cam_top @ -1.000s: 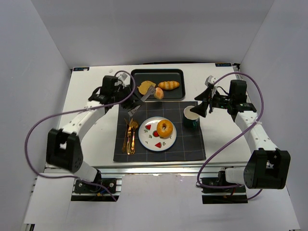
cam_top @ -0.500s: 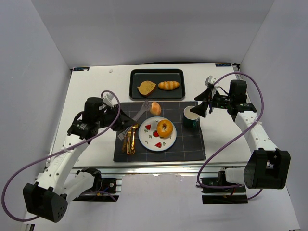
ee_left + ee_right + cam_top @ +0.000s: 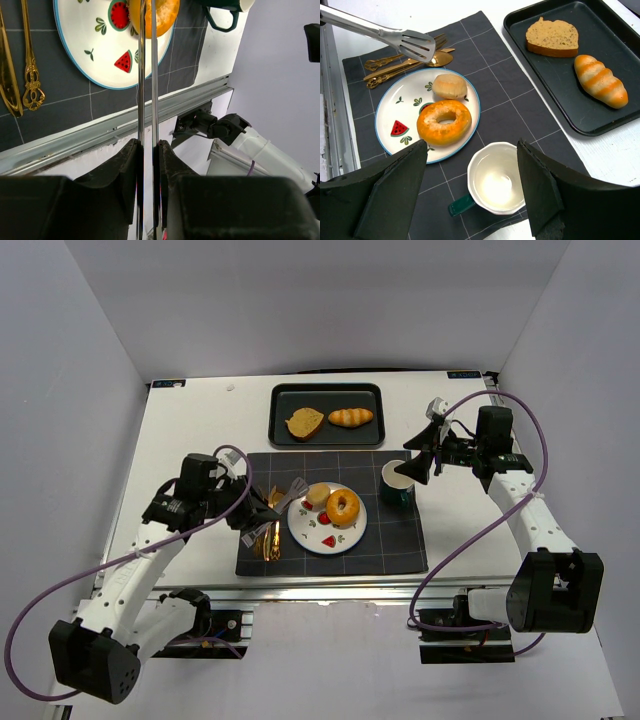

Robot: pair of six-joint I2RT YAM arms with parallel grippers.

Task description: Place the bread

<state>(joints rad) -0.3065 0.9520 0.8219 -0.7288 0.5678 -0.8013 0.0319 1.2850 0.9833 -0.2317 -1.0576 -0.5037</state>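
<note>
Top external, L to R: your left gripper point(image 3: 252, 525), lower left, is clamped on the tongs point(image 3: 285, 498). Bread roll point(image 3: 318, 494) lies on the plate point(image 3: 352, 530) mid-frame, beside the donut point(image 3: 343, 506). Right gripper point(image 3: 420, 460), fingers apart, hangs empty by the mug point(image 3: 398, 483).

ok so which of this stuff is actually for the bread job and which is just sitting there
For the job: left claw, tongs, round roll, plate, tray of bread.
Lying about: mug, gold cutlery, dark mat.
</note>
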